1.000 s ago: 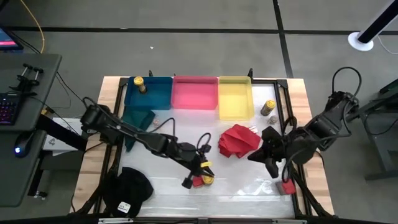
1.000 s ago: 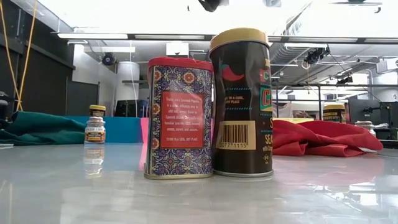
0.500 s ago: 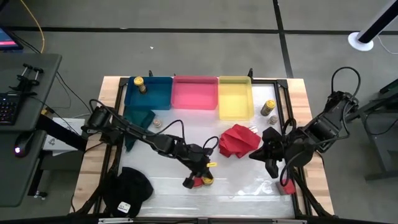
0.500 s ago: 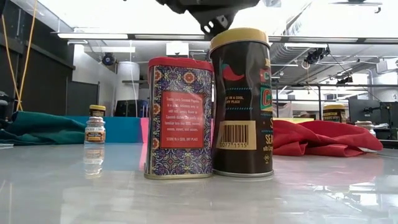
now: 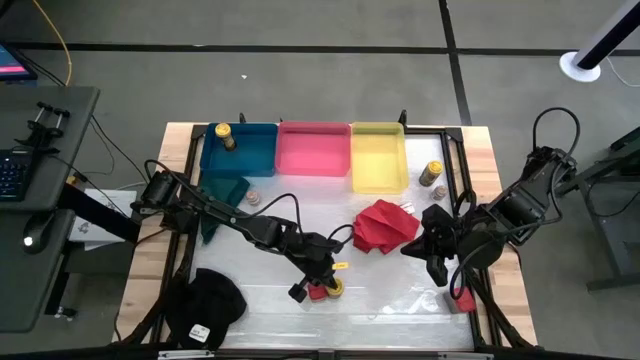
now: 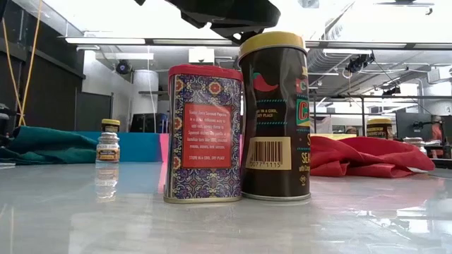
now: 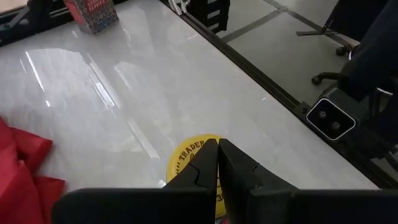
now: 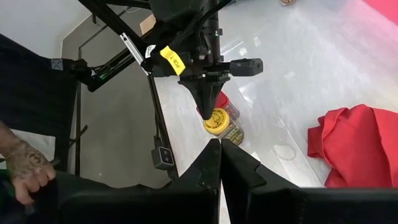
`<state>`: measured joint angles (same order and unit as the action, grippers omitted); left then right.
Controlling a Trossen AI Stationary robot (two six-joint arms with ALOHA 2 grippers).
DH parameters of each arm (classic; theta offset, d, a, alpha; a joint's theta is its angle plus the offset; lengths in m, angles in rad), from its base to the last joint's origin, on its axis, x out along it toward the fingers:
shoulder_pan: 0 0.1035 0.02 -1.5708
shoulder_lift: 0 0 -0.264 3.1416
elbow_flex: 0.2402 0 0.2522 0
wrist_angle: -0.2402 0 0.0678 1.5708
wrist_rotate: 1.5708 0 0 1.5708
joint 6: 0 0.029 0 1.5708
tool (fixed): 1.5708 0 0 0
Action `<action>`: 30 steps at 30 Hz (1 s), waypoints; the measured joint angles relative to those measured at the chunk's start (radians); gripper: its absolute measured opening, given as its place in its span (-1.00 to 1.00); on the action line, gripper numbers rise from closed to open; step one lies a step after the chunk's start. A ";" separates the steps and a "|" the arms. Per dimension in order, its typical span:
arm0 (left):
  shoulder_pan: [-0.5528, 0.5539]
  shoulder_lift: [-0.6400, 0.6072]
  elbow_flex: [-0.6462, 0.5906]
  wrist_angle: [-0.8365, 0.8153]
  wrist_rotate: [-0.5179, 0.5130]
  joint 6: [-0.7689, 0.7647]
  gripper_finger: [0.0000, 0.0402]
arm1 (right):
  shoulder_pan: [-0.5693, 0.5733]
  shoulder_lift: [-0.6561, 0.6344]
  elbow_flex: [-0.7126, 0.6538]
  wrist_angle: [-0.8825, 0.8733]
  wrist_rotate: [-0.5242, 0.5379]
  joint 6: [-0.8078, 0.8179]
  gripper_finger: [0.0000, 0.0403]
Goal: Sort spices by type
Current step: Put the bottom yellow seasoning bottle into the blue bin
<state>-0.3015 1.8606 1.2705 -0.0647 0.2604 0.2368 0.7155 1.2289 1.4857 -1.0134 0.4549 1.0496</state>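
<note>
A red boxy tin [image 6: 205,134] and a dark round jar with a yellow lid [image 6: 274,116] stand side by side near the table's near edge. My left gripper [image 7: 217,163] is shut and points down right over the jar's yellow lid [image 7: 189,158]. My right gripper [image 8: 219,152] is shut and waits at the table's right side, touching nothing. A second red tin [image 5: 462,298] stands near it. A small pale jar [image 5: 253,198] stands by the green cloth. Other yellow-lidded jars [image 5: 431,173] stand beside the yellow bin and at the blue bin's corner [image 5: 224,135]. My left gripper comes from above with its shut fingertips [image 8: 208,102] pointing down at the jar's yellow lid [image 8: 217,118]. I cannot tell whether the tips touch the lid or stop just over it. The jar stands upright on the table, against the red tin.
Blue [image 5: 240,150], pink [image 5: 313,152] and yellow [image 5: 378,158] bins line the far edge. A red cloth [image 5: 385,225] lies right of centre, a green cloth [image 5: 222,195] at the left, and a black object [image 5: 210,305] at the near left corner.
My left gripper has moved toward the table's near edge and down, coming over the tin and jar pair; in the low view it has dropped into sight above the yellow lid. Its fingers have stayed shut. The tins and jars have kept still.
</note>
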 joint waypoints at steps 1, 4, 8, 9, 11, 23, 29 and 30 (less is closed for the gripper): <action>0.000 0.000 0.000 0.000 0.000 0.006 -1.00 | 0.000 0.000 0.000 0.000 0.000 0.000 -1.00; 0.000 0.000 0.000 0.002 0.000 0.022 -1.00 | 0.000 0.000 0.000 0.000 0.000 0.000 -1.00; 0.000 0.000 0.000 0.003 -0.002 0.039 -1.00 | -0.001 0.000 0.000 0.000 0.000 -0.001 -1.00; 0.000 0.000 0.000 0.003 -0.002 0.045 -1.00 | -0.002 0.000 0.000 0.000 0.000 -0.001 -1.00; 0.000 0.004 0.000 -0.001 -0.002 0.062 -1.00 | -0.002 0.000 0.000 0.000 0.000 0.001 -1.00; 0.000 0.058 0.003 0.029 0.003 0.063 -1.00 | -0.002 0.000 0.000 0.001 -0.001 0.024 -1.00; 0.033 0.060 0.006 0.003 -0.069 0.085 -1.00 | -0.002 0.000 0.000 0.001 -0.001 0.024 -1.00; 0.046 0.060 0.006 -0.005 -0.076 0.082 -1.00 | -0.002 0.000 0.000 0.000 -0.001 0.024 -1.00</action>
<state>-0.2555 1.9209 1.2762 -0.0696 0.1845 0.3187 0.7136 1.2293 1.4857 -1.0130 0.4544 1.0733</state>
